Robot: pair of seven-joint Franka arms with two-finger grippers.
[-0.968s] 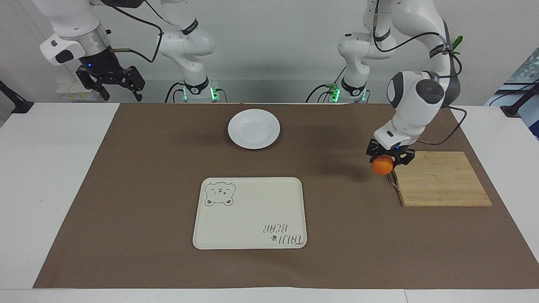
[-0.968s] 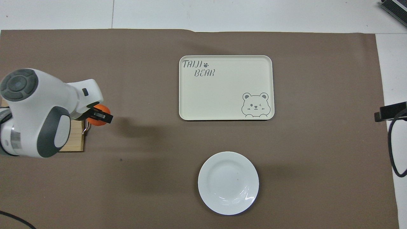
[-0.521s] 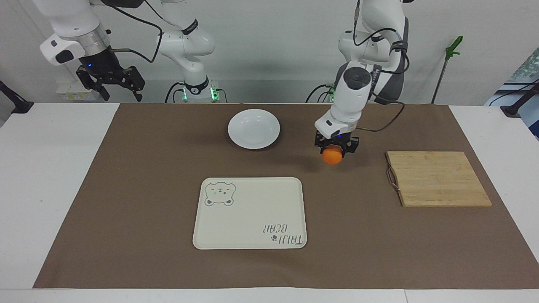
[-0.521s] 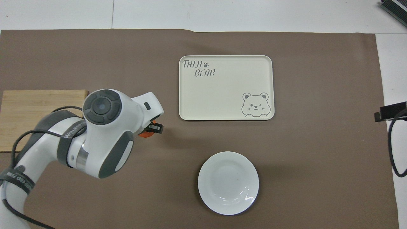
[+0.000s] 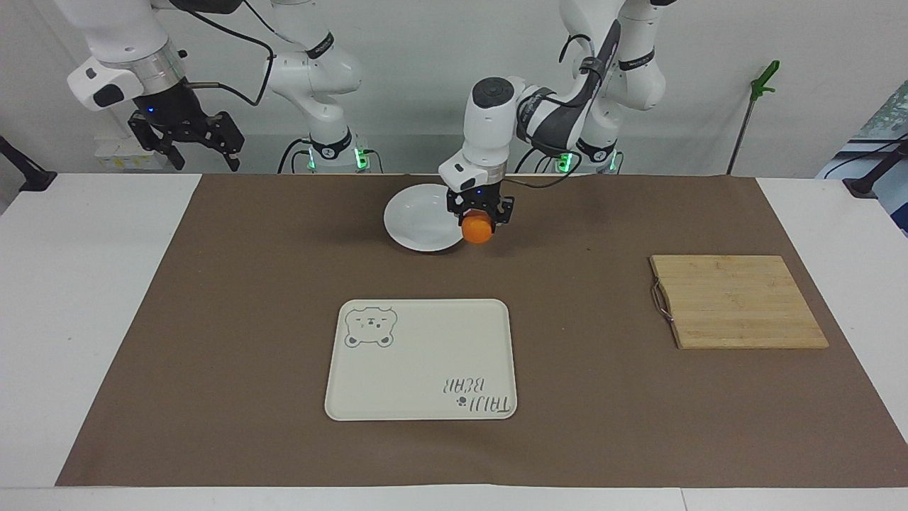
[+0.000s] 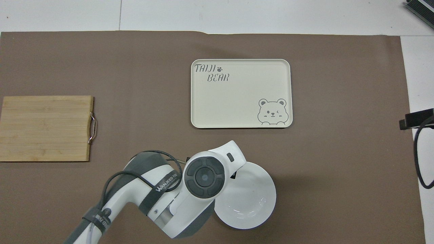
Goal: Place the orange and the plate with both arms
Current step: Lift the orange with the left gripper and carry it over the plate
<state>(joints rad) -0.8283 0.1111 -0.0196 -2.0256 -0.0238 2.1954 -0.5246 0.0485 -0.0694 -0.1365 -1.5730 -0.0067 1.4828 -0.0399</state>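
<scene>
My left gripper (image 5: 479, 221) is clamped on the orange (image 5: 477, 231), which sits between my fingertips and bulges out just below them, so the fruit hangs from my hand in the air. I hold it over the edge of the plate (image 5: 418, 220), at the rim that faces the left arm's end of the table; in the facing view the orange overlaps that rim, and I cannot tell whether it touches the dish. From overhead my own wrist and forearm cover the orange completely, and only the part of the plate (image 6: 252, 200) toward the right arm's end shows past them. The plate lies on the brown mat (image 5: 234, 341), close to my bases. Farther from me than the plate rests the cream tray (image 5: 425, 369) with the bear drawing and lettering, well apart from the dish. Toward the left arm's end of the table lies the wooden cutting board (image 5: 738, 301), flat on the mat. My right gripper (image 5: 188, 142) waits raised over the white table edge at its own end, fingers spread apart and holding nothing.
</scene>
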